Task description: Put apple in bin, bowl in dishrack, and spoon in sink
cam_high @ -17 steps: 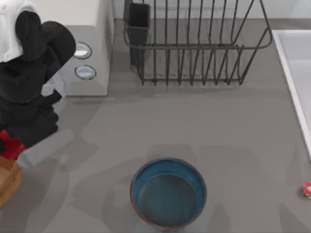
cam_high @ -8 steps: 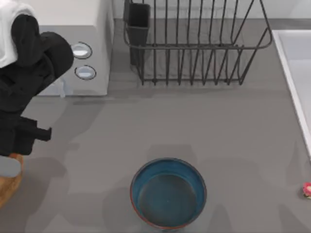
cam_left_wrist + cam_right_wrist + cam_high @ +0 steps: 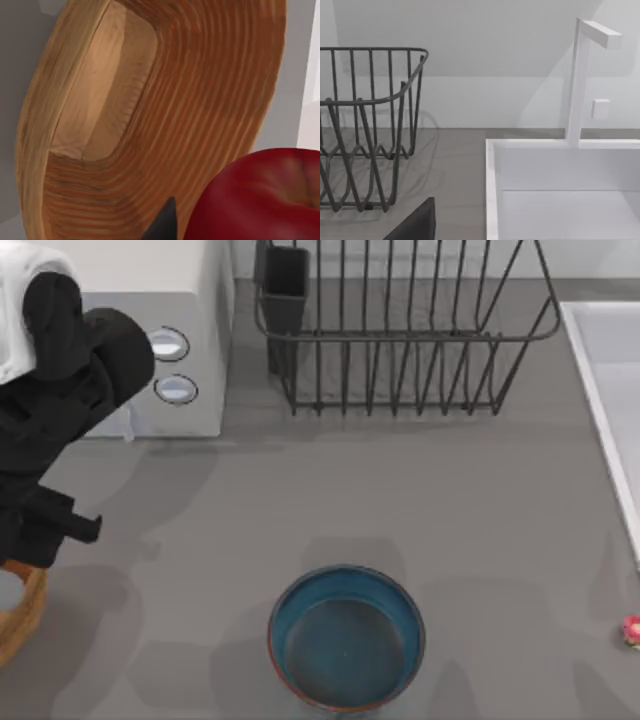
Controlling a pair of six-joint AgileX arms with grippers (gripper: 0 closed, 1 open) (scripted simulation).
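Grey bench (image 3: 300,500) is carrying a deep blue bowl (image 3: 346,637) at its front edge, a dark wire dishrack (image 3: 400,330) at the back, and a tiny pink spoon (image 3: 631,630) at the right edge beside the pale sink (image 3: 610,390). Black left arm (image 3: 55,430) is hanging over the wooden bin (image 3: 18,615) at the left edge, next to a white two-knob box (image 3: 190,300).

Left wrist view is showing the bright red apple (image 3: 260,200) just above the bin's ridged wooden rim (image 3: 215,100), beside a dark fingertip (image 3: 165,222); whether the claw is gripping it, I cannot tell.

Right wrist view is looking at the dishrack (image 3: 365,125), the sink (image 3: 560,190) and a white faucet (image 3: 582,75).

**Rendered kitchen counter**

Grey countertop (image 3: 480,500) carrying a dark wire dishrack (image 3: 400,330), a pale white rectangular sink (image 3: 560,200) with a square white tap (image 3: 580,75), and a white box with two round knobs (image 3: 170,365). Plain white wall behind.
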